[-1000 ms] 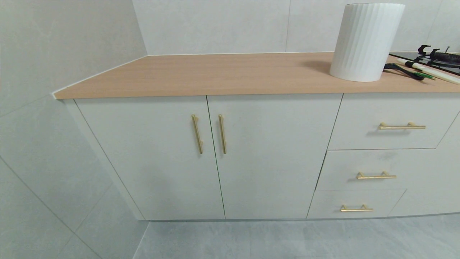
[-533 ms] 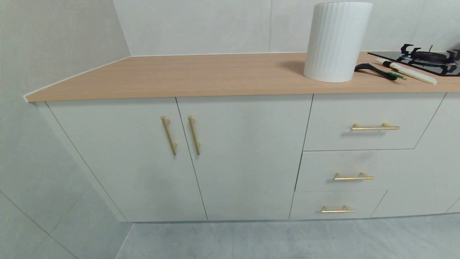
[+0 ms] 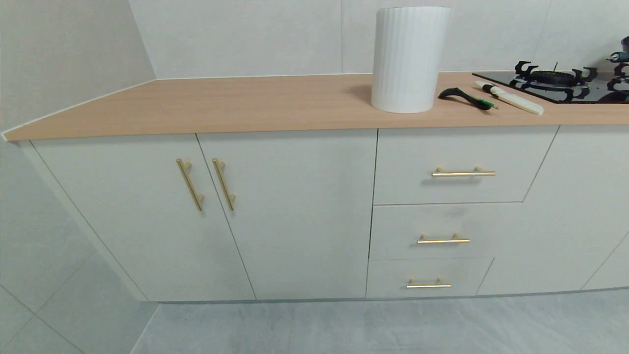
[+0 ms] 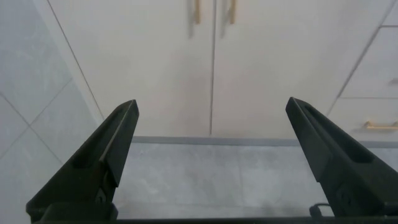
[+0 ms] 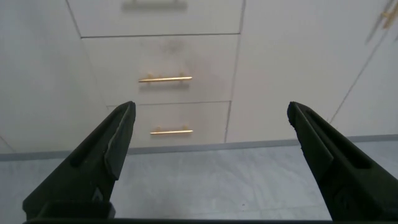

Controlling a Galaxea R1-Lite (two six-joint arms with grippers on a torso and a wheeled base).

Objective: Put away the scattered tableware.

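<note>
On the wooden countertop (image 3: pixel 236 105) stands a tall white ribbed container (image 3: pixel 409 59). Just to its right lie a black utensil with a green handle (image 3: pixel 467 99) and a long white utensil with a black tip (image 3: pixel 511 98). My left gripper (image 4: pixel 211 118) hangs low, open and empty, facing the double cabinet doors (image 4: pixel 214 62) near the floor. My right gripper (image 5: pixel 211 118) is open and empty too, held low in front of the lower drawers (image 5: pixel 165 79).
A black gas hob (image 3: pixel 555 83) sits at the counter's far right. Below are two cabinet doors with gold handles (image 3: pixel 206 184) and three drawers with gold handles (image 3: pixel 463 172). A tiled wall closes the left side; grey floor (image 3: pixel 344 327) lies before the cabinets.
The whole head view has shifted: the camera has turned or moved right, so the counter, container and utensils sit further left and more of the hob shows.
</note>
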